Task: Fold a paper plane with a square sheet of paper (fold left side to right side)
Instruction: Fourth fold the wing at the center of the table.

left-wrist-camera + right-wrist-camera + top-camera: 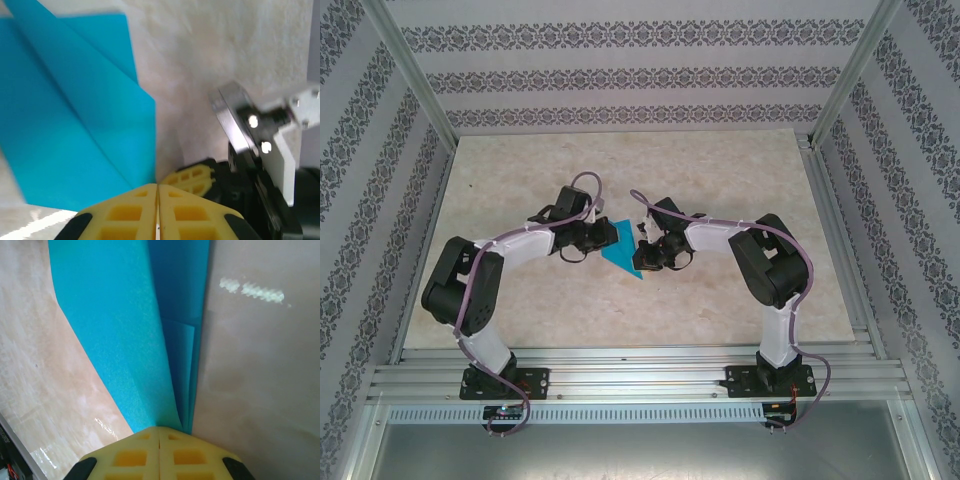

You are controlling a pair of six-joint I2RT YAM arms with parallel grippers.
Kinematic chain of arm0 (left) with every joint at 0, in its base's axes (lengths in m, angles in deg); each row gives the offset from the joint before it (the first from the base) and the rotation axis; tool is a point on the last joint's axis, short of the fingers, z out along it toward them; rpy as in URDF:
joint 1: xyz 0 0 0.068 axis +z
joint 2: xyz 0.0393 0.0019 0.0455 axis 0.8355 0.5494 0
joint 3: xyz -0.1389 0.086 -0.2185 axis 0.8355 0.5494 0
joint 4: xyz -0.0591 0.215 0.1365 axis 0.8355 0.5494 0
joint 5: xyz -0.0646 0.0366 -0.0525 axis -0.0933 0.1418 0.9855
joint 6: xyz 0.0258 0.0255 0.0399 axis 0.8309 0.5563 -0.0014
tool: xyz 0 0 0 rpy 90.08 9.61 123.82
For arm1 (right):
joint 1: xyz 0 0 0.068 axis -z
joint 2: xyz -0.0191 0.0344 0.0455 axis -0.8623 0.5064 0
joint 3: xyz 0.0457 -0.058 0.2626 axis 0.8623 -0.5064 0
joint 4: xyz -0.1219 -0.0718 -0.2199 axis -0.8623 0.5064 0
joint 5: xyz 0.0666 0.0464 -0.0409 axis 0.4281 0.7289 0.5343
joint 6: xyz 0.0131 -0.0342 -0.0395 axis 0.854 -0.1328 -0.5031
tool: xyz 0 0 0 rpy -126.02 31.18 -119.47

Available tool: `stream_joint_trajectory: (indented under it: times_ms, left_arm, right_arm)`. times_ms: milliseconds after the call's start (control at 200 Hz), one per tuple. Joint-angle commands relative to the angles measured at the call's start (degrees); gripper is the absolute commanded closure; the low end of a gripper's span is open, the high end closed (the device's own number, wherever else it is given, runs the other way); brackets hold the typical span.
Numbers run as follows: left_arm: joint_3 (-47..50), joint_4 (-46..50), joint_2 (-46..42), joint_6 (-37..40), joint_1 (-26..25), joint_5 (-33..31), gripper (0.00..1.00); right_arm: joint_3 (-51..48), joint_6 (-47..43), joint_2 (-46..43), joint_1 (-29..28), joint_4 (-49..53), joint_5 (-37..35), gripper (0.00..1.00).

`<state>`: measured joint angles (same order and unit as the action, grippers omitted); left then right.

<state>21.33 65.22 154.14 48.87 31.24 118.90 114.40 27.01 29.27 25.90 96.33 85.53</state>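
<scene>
The cyan-blue sheet of paper point(620, 256), folded into a pointed shape with diagonal creases, lies mid-table between the two arms. In the left wrist view the paper point(75, 130) runs down to a corner that ends right under the seam of my left gripper point(158, 187), whose yellow jaws are pressed together above it. My right gripper point(159, 430) is shut on the opposite edge, where several layers of the paper point(115, 315) curl up and into its jaws. The right gripper's yellow fingers point(196, 177) also show just behind the left gripper's tips. From above, the left gripper point(601, 241) and right gripper point(642, 251) flank the paper closely.
The beige marbled tabletop point(620, 170) stretches behind and to both sides of the arms. Aluminium frame posts point(415, 80) and patterned walls enclose it. A metal rail point(640, 370) carries the arm bases at the near edge.
</scene>
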Motion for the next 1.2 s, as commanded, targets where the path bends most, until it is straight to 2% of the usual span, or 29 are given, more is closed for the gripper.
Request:
stream_joint_trajectory:
  times_ms: [0,265,694,1194]
  left_arm:
    - [1.0,-6.4,1.4,-3.7,-3.4,2.4,0.91]
    - [1.4,-10.2,5.9,-8.1,-5.7,-0.5,0.96]
    - [3.4,-9.1,6.7,-9.4,-4.8,-6.6,1.0]
    - [3.0,-12.6,6.3,-9.1,-4.9,-1.6,0.98]
  right_arm:
    - [-3.1,0.0,5.4,-1.6,9.2,-7.6,0.95]
    - [-3.1,0.0,5.3,-1.7,9.4,-7.9,0.97]
    - [-3.0,-0.2,5.4,-1.7,9.7,-8.1,0.98]
    - [-2.9,-0.3,5.3,-1.7,9.7,-8.1,0.98]
